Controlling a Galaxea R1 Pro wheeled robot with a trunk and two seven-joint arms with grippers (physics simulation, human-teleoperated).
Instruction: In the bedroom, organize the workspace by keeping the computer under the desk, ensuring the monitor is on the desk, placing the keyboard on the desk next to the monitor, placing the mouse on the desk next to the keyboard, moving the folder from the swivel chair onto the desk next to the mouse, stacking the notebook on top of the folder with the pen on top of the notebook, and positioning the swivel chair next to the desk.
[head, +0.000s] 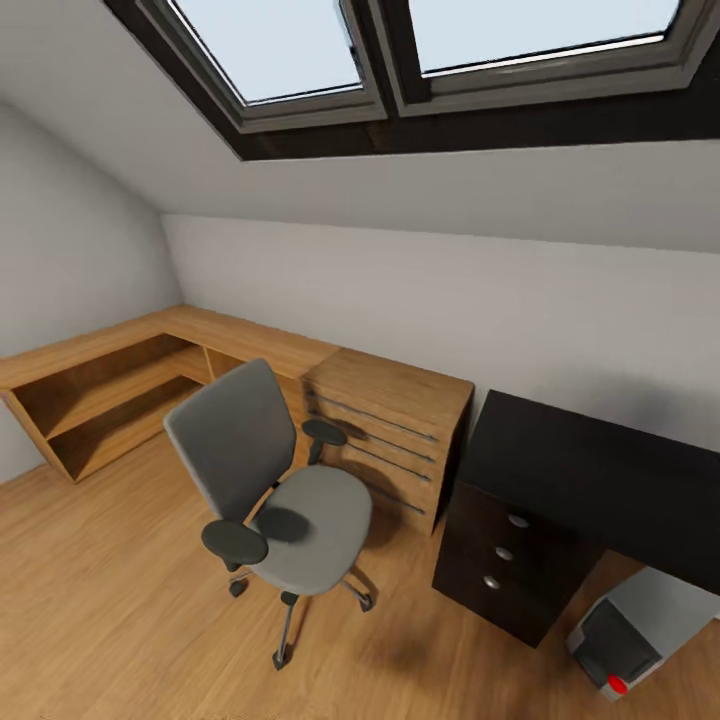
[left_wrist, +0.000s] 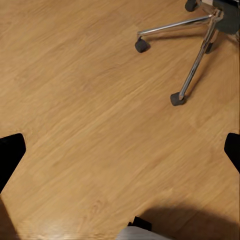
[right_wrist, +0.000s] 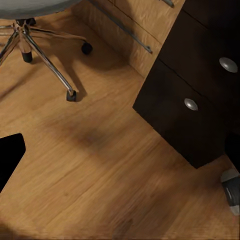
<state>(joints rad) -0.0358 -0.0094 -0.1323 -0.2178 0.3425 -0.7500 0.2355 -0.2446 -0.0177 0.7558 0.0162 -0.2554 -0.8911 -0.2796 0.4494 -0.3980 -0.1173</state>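
The swivel chair, grey with dark armrests, stands on the wooden floor left of centre, and nothing lies on its seat. Its metal star base also appears in the left wrist view and, as the chair base, in the right wrist view. The black desk with its dark drawer unit is at the right. The computer sits under the desk. The monitor, keyboard, mouse, folder, notebook and pen are out of view. My left gripper and right gripper both hang open over the floor, holding nothing.
A light wooden drawer chest stands between chair and desk. A low wooden shelf unit runs along the left wall. A sloped ceiling with skylights hangs overhead. Bare floor lies in front of the chair.
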